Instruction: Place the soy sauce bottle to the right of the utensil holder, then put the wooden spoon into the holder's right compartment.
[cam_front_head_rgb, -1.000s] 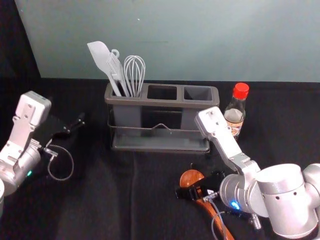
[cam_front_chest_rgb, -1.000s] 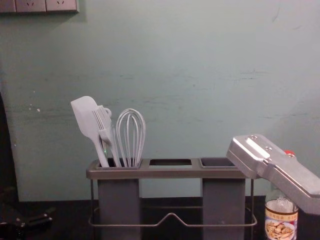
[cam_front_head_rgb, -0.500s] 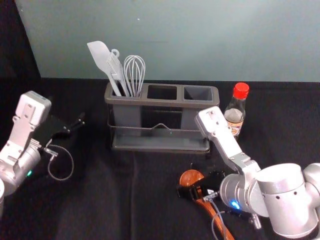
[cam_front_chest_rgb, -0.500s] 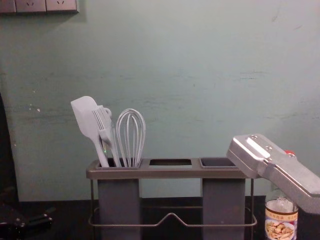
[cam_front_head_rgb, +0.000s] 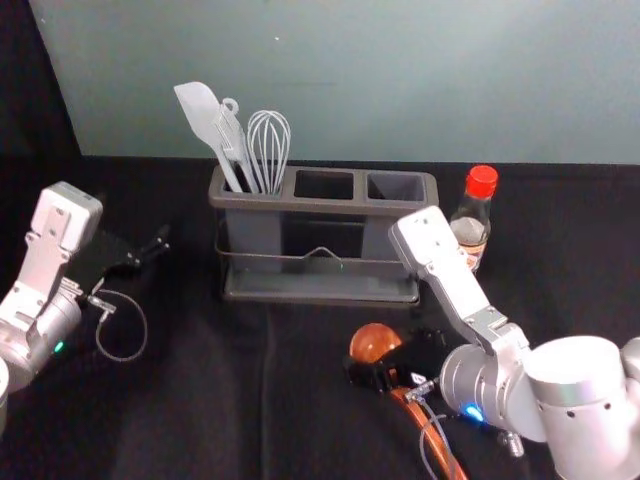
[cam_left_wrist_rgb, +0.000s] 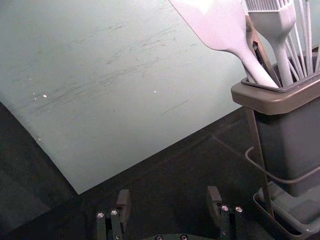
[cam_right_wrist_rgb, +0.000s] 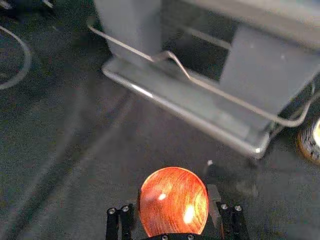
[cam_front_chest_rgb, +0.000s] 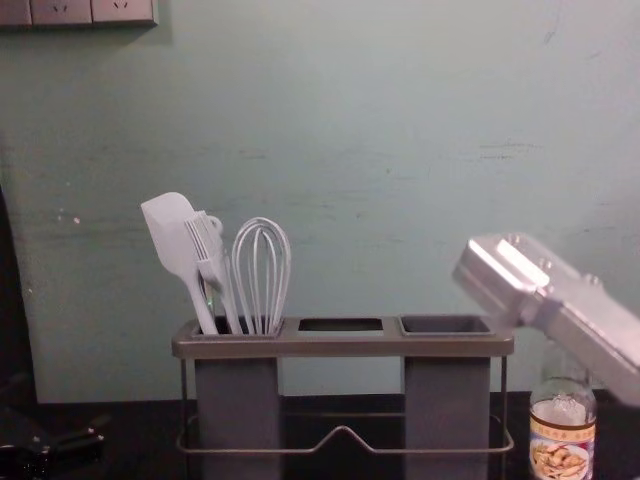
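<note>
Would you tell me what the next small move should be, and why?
Probably raise the wooden spoon with the right pincer: it is held in front of the utensil holder, seemingly below rim height, while the right compartment is empty and the soy sauce bottle stands right of the holder.

From my end I can't read a single word, brand or number. The bottle (cam_front_chest_rgb: 562, 408) wears a printed label (cam_front_chest_rgb: 561, 460): in the chest view I make out a coloured band (cam_front_chest_rgb: 562, 432) with tiny marks along it, above a picture of food. The marks are too small for me to tell. In the head view the label is partly hidden and just as unreadable.
</note>
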